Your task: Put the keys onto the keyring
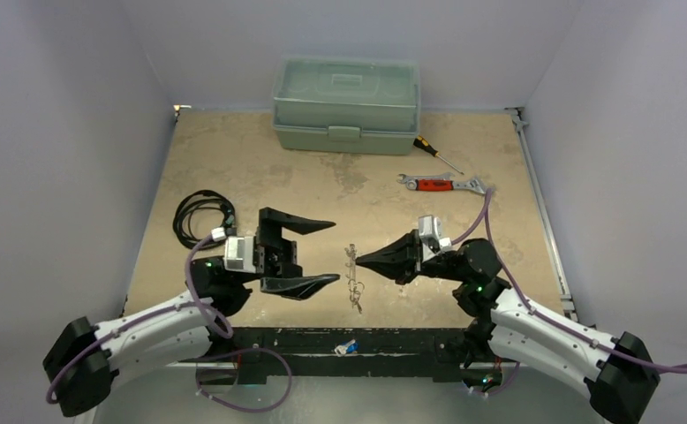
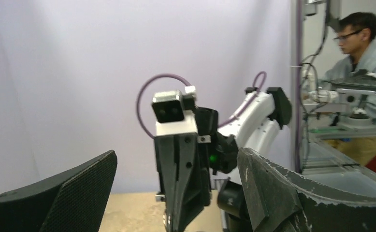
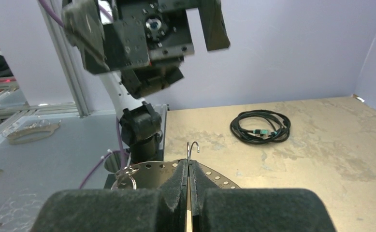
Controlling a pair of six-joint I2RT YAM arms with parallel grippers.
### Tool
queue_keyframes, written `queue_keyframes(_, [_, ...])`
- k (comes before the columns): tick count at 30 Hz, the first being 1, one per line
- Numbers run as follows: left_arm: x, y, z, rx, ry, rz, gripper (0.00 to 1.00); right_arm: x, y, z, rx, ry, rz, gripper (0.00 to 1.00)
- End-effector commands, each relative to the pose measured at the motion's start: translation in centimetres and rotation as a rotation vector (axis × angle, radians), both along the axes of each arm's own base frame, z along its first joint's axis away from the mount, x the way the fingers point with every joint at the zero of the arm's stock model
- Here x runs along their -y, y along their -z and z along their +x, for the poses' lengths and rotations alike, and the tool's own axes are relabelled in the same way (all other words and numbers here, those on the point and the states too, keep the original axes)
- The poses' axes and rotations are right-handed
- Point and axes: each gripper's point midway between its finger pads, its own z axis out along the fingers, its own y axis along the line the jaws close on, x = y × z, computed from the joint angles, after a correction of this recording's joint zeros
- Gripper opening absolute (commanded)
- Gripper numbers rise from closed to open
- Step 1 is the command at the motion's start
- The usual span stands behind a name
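Observation:
The keyring [image 1: 354, 281] is a curved metal plate with a row of holes and with hooks and rings on it, running toward the front edge at table centre. My right gripper [image 1: 360, 259] is shut on its upper end. In the right wrist view the right gripper [image 3: 188, 165] pinches the plate, and the keyring's hooked end [image 3: 192, 147] sticks up past the fingertips. A small ring [image 3: 125, 177] hangs at the left. My left gripper [image 1: 335, 252] stands wide open just left of the keyring, facing the right gripper [image 2: 180, 203]. One key with a blue tag [image 1: 347, 347] lies on the black front rail.
A green toolbox [image 1: 346, 104] stands at the back. A screwdriver [image 1: 435, 155] and a red-handled wrench [image 1: 440, 184] lie at the back right. A coiled black cable [image 1: 203, 215] lies left of the left arm.

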Motion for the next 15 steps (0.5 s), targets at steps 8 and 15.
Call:
queue_keyframes(8, [-4.8, 5.2, 12.5, -0.681, -0.751, 0.516, 0.99, -0.1, -2.0, 3.3, 0.048, 0.275, -0.032, 0.0])
queue_keyframes(15, [-6.6, 10.2, 11.9, -0.79, -0.82, 0.699, 0.93, 1.9, -1.3, 7.2, -0.068, 0.544, -0.182, 0.0])
